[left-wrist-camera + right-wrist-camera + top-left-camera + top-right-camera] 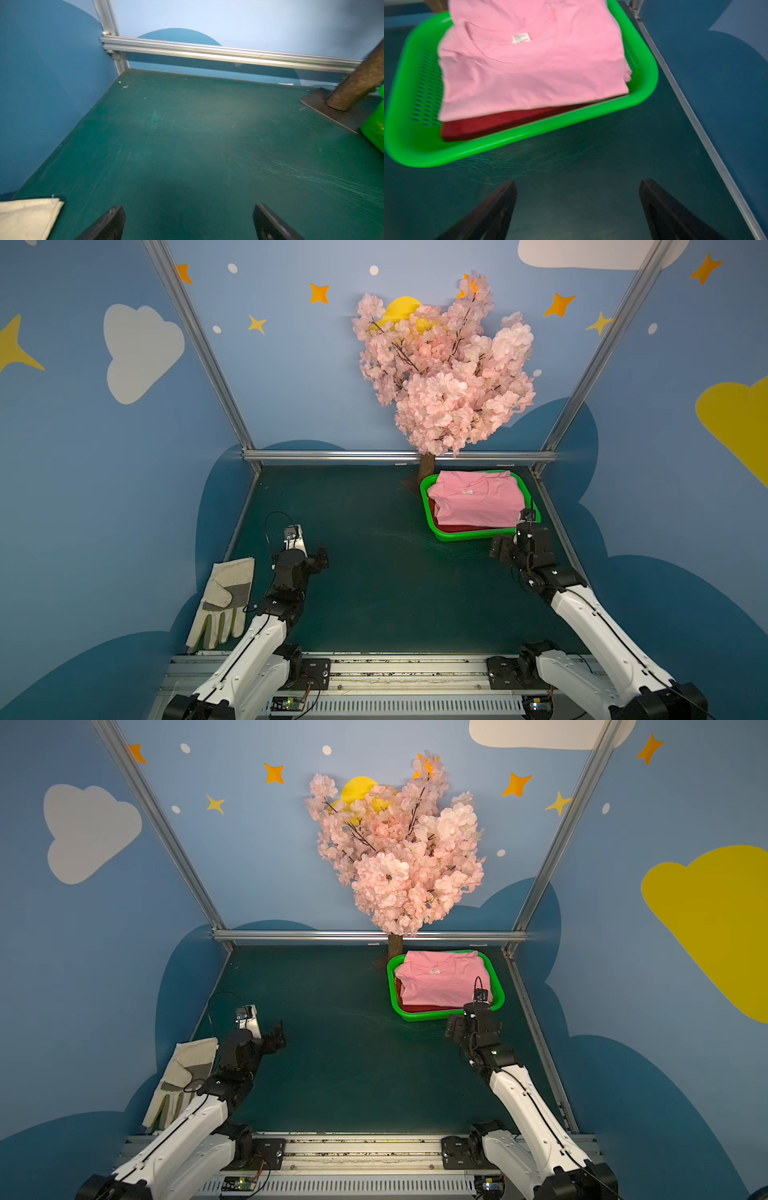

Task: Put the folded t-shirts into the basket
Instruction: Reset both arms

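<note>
The light pink t-shirt (529, 68) lies on top of the dark red t-shirt (483, 126) inside the green basket (529, 133), at the counter's (374, 572) far right beside the blossom tree (444, 373). The right fingers (660, 207) stand wide apart, empty, just short of the basket — the left fingers (112, 220) gape too, near a work glove (224, 597).

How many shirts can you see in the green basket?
2. The pink t-shirt lies on top in the basket; the dark red t-shirt lies under it, only its edge showing. More may be hidden beneath.
</note>
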Robot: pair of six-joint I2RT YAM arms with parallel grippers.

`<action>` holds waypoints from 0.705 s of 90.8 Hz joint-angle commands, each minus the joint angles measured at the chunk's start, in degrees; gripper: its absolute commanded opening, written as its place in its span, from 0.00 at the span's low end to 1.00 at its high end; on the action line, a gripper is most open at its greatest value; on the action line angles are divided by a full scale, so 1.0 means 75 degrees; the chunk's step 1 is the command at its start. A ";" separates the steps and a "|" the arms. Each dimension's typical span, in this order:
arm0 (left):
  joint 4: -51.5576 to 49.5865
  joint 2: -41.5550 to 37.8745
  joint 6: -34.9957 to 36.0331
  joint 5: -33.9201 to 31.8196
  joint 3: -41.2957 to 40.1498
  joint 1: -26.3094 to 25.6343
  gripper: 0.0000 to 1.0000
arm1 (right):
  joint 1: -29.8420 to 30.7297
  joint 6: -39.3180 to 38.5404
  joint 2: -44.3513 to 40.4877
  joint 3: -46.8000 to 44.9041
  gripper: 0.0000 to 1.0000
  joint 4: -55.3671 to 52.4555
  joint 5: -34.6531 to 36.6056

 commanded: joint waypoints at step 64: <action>0.4791 0.5177 0.1449 0.2372 0.0681 0.0916 1.00 | -0.1212 -0.1827 0.3500 -0.0432 0.97 0.5297 -0.0444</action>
